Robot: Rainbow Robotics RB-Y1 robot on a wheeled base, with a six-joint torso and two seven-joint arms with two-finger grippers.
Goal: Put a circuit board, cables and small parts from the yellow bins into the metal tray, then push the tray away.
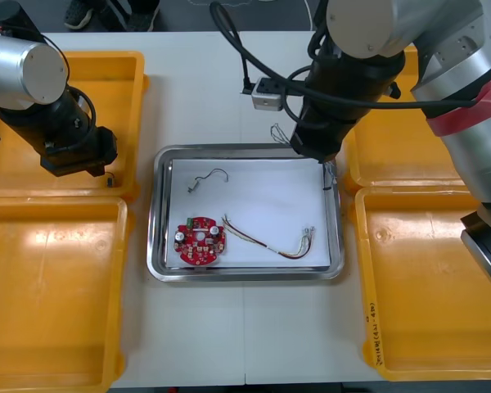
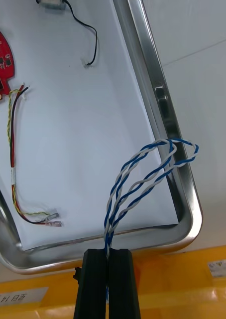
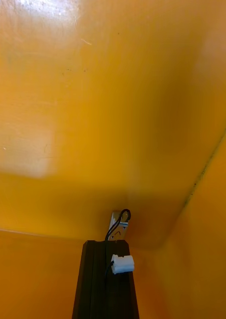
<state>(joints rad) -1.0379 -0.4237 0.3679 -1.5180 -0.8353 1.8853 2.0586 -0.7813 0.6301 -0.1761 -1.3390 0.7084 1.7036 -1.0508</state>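
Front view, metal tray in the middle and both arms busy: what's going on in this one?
The right gripper, shut on the twisted blue and white cable, holds it over the metal tray's far right corner. The tray's white inside already holds a red circuit board, a red and yellow cable and a black cable. The left gripper is down in the far left yellow bin, shut on a second black cable with a white connector.
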